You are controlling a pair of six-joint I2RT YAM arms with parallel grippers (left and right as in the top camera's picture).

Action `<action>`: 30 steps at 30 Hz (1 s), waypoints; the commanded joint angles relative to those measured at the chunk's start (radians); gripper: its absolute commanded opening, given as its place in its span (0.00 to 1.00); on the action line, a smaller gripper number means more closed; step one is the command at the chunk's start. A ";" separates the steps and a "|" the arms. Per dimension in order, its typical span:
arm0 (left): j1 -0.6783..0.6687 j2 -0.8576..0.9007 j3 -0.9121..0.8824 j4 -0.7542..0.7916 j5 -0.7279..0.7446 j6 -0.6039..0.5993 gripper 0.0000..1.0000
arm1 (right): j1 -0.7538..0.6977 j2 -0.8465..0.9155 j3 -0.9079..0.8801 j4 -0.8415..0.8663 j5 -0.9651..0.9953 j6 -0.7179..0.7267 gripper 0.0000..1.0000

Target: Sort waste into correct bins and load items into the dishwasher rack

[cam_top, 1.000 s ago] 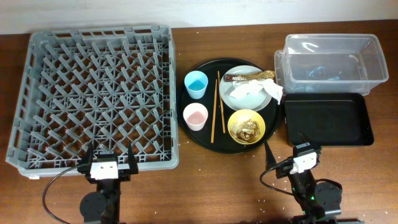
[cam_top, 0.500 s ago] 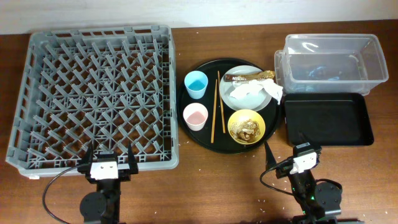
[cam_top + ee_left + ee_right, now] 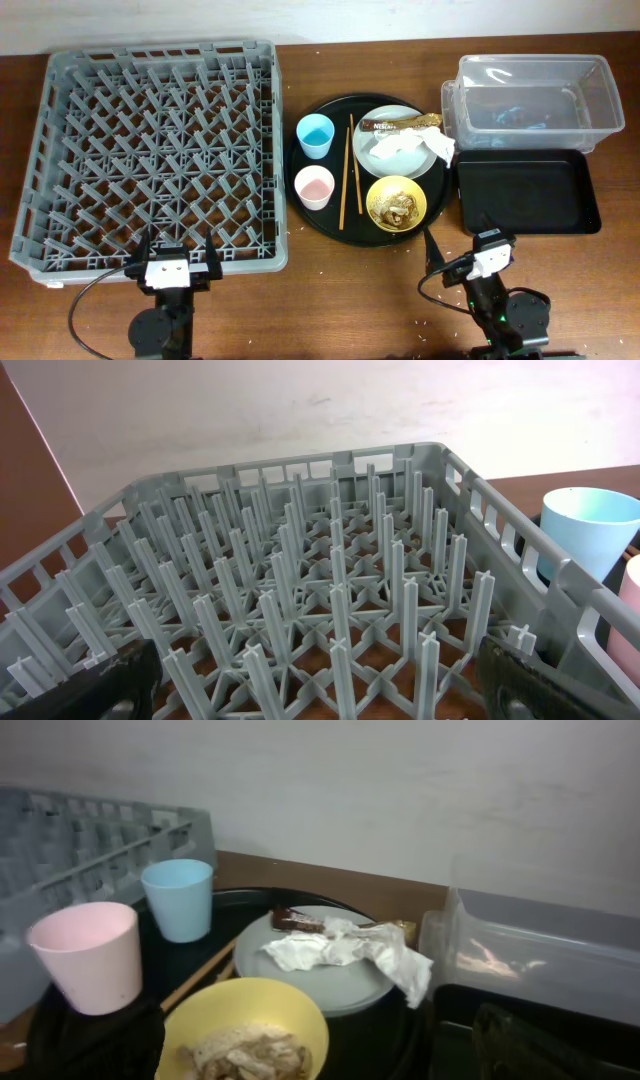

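The grey dishwasher rack (image 3: 160, 50) fills the left and holds nothing. On a round black tray (image 3: 300, 205) stand a blue cup (image 3: 315, 134), a pink cup (image 3: 314, 186), chopsticks (image 3: 347, 170), a grey-green plate (image 3: 397, 166) bearing a Nescafe wrapper (image 3: 392, 124) and white tissue (image 3: 408, 145), and a yellow bowl (image 3: 373, 192) of food scraps (image 3: 397, 208). My left gripper (image 3: 178, 260) is open at the rack's near edge. My right gripper (image 3: 462, 252) is open just in front of the bowl (image 3: 200, 1010).
A clear plastic tub (image 3: 535, 66) stands at the back right, empty. A shallow black rectangular tray (image 3: 525, 190) lies in front of it. A wall rises behind the table. Bare wooden table shows along the near edge between the arms.
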 commanded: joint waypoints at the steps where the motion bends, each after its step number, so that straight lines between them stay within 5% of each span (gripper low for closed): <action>1: 0.003 -0.008 -0.006 0.002 0.015 0.020 1.00 | -0.003 -0.005 0.021 0.010 -0.098 0.037 0.99; 7: 0.003 -0.008 -0.006 0.002 0.015 0.020 1.00 | -0.003 0.058 0.202 0.013 0.029 0.006 0.98; 12: 0.002 -0.008 -0.006 0.002 0.015 0.020 1.00 | -0.003 0.427 0.494 -0.079 0.017 0.007 0.99; 21: 0.002 -0.008 -0.006 0.006 -0.026 0.019 1.00 | -0.003 1.094 1.324 -0.784 0.013 -0.014 0.99; 30: 0.003 0.143 0.283 -0.113 0.045 -0.010 1.00 | -0.003 1.303 1.342 -0.746 -0.190 0.001 0.98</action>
